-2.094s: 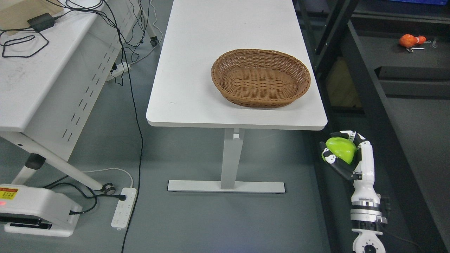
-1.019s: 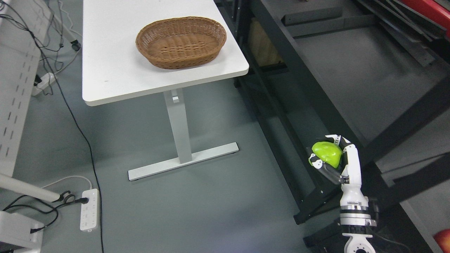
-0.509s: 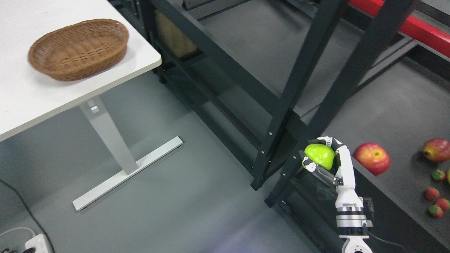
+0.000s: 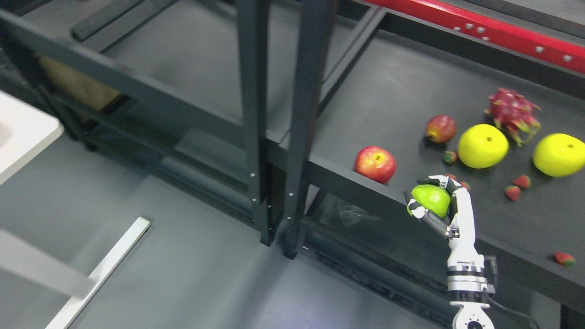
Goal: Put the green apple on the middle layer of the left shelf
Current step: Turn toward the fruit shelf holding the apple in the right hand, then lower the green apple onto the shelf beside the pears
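Dark shelf (image 4: 411,91), green apple (image 4: 432,199) wrapped by right hand (image 4: 441,205) fingers (image 4: 422,212)

Right arm: rises from the lower right edge, forearm near vertical, wrist straight. Right hand (image 4: 436,203): palm facing left, fingers (image 4: 418,210) curled closed around a green apple (image 4: 430,199), held raised.

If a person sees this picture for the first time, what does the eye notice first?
First, the bright green apple gripped in the right robot hand, low at the right. Behind it, on the dark shelf, lie two yellow fruits, a pink dragon fruit and a red apple near the front edge.
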`<state>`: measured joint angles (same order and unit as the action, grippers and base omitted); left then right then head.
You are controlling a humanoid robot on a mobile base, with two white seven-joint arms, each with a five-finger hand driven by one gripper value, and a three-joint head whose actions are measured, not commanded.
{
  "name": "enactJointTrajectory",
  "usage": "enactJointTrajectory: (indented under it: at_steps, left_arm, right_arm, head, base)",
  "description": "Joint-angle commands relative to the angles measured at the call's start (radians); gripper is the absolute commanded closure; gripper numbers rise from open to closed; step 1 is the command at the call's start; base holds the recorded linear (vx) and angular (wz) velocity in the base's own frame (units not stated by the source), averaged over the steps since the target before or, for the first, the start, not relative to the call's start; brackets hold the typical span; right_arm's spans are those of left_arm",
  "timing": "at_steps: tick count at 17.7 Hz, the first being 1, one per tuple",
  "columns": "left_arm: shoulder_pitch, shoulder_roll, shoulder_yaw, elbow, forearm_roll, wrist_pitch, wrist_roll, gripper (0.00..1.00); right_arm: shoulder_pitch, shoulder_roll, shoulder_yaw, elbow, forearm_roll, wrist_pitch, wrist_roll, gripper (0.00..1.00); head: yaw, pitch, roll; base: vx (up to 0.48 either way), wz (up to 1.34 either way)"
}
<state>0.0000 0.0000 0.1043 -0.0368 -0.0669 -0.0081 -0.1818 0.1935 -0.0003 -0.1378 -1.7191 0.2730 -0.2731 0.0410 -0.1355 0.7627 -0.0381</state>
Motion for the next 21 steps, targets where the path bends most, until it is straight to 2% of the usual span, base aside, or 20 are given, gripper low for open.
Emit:
enactJointTrajectory:
  at_steps: [1, 7, 21]
  left_arm:
    - [-0.021, 0.017, 0.0, 0.0, -0.001, 0.002, -0.001, 0.0]
    - [-0.021, 0.017, 0.0, 0.0, -0.001, 0.0, -0.001, 0.0]
    - [-0.021, 0.017, 0.0, 0.0, -0.001, 0.002, -0.001, 0.0]
  right_arm:
    - [-0.014, -0.017, -0.069, 0.001, 0.0, 0.006, -0.001, 1.0]
    - [-0.022, -0.017, -0.091, 0.003, 0.0, 0.009, -0.001, 1.0]
    - [-0.028, -0.017, -0.088, 0.007, 0.003, 0.035, -0.001, 1.0]
  head:
    - [0.0, 0.0, 0.0]
    - [0.0, 0.0, 0.0]
    - [0.0, 0.0, 0.0]
  base:
    - [0.169, -0.67]
    - [0.19, -0.41]
    - [0.163, -0.14]
